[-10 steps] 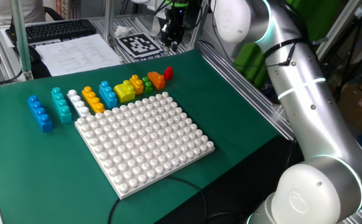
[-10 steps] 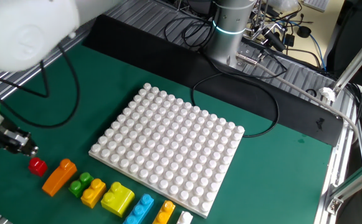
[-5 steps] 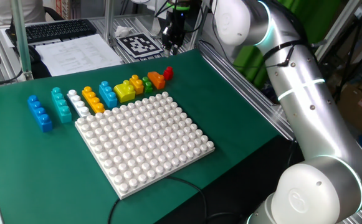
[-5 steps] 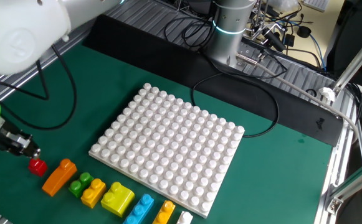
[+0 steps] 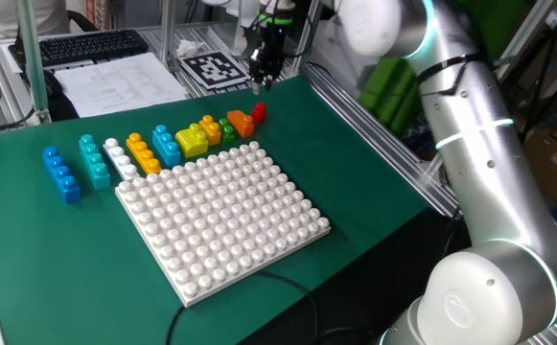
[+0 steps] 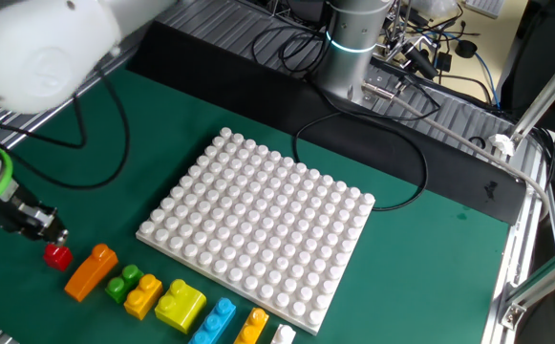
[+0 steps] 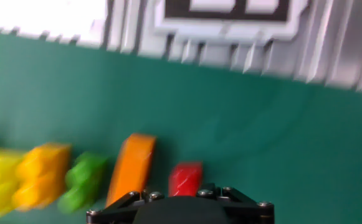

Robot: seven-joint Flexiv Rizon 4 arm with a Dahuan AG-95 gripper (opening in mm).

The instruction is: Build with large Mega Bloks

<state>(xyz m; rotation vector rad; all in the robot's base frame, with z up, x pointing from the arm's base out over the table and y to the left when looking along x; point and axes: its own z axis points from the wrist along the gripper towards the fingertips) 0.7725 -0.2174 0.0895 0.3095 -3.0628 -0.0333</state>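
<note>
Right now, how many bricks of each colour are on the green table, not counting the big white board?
blue bricks: 2
teal brick: 1
white brick: 1
amber bricks: 2
yellow brick: 1
green brick: 1
orange brick: 1
red brick: 1
Total: 10

Bright even light; hand view motion-blurred, fixed views sharp.

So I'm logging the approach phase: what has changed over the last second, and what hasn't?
The gripper has moved down at the far end of the brick row and now hangs just above the red brick, apart from it. Nothing was taken hold of or let go. The row of bricks, including the orange brick, and the white baseplate stayed where they were.
</note>
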